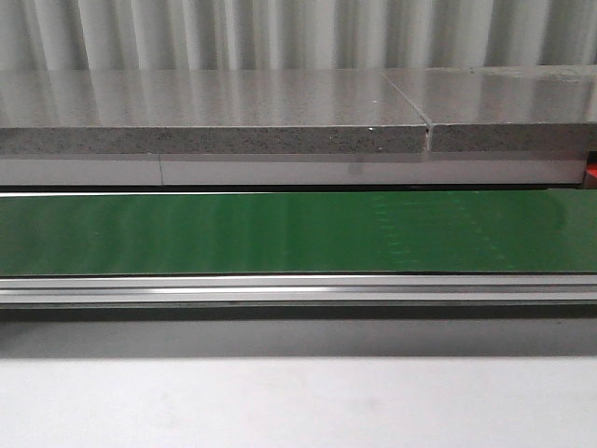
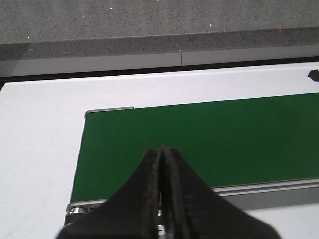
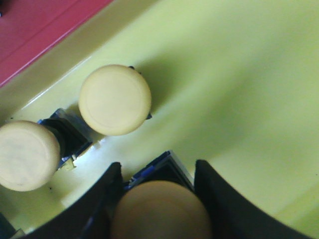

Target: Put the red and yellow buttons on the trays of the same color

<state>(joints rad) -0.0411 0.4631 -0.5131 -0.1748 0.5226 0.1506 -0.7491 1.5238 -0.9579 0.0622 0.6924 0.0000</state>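
Left wrist view shows me my left end effector (image 2: 162, 164) pinched closed, empty, poised above the green conveyor belt (image 2: 224, 134). My right end effector (image 3: 159, 191) straddles a yellow button (image 3: 160, 211) inside the yellow tray (image 3: 239, 89), beside two more buttons (image 3: 114, 99).

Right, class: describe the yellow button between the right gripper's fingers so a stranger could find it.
Start at the yellow tray, next to the red tray. Three yellow buttons show there. Yours is the yellow button flanked by the right gripper's dark fingers; the other two yellow buttons stand free.
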